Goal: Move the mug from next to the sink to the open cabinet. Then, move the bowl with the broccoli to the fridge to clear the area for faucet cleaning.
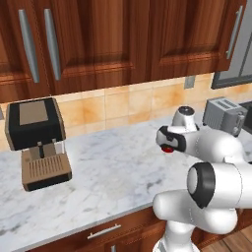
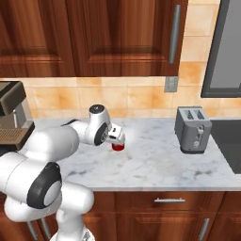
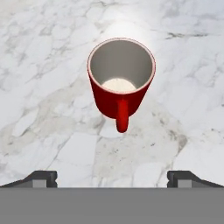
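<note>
**Fingers spread above mug**

Fingers [image 3: 43, 178] released, set wide apart, nothing between them. Mug [image 3: 121, 81] upright on marble worktop [image 3: 43, 65] just ahead of them, handle facing them. Toaster [image 2: 192, 128] well to one side, coffee machine [image 1: 38, 141] opposite.

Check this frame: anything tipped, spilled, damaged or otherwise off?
Nothing stands out. The mug stands upright on the marble counter, empty inside, with no spill around it. The gripper hangs above it with jaws spread wide, not touching it. The toaster and coffee machine both sit square on the counter.
</note>
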{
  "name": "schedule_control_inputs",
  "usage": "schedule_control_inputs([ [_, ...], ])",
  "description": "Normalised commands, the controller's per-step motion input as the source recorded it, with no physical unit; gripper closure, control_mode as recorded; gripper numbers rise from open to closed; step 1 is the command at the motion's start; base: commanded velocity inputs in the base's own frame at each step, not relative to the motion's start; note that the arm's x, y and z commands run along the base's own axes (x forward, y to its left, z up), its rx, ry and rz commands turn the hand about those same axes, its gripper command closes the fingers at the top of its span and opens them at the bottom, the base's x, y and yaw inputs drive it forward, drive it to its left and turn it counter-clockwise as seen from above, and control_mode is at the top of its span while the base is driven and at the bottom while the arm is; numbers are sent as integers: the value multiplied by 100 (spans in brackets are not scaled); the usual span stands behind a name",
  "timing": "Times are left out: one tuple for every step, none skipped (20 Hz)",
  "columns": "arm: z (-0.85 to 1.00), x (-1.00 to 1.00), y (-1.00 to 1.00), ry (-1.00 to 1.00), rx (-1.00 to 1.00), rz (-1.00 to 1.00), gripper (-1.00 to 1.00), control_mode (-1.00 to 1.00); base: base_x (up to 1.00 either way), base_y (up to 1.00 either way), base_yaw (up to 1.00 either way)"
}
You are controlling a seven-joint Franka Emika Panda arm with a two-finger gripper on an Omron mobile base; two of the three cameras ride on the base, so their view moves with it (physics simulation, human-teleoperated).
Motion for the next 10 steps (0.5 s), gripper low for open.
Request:
schedule_control_inputs([
  [-41, 25, -19, -2, 0, -1, -100, -100, 0, 0, 0],
  [-39, 26, -19, -1, 0, -3, -100, -100, 0, 0, 0],
  [-34, 26, -21, -1, 0, -4, -100, -100, 0, 0, 0],
  [-29, 21, -19, -1, 0, -5, -100, -100, 0, 0, 0],
  [-26, 23, -16, -3, 0, -5, -100, -100, 0, 0, 0],
  [-22, 26, -11, -2, 0, -4, -100, -100, 0, 0, 0],
  [-3, 22, 0, -2, 0, -1, -100, -100, 0, 0, 0],
  [0, 14, 0, -3, 0, 0, -100, -100, 0, 0, 0],
  [0, 12, 0, -2, 0, 0, -100, -100, 0, 0, 0],
  [0, 15, 0, 0, 0, 0, -100, -100, 0, 0, 0],
])
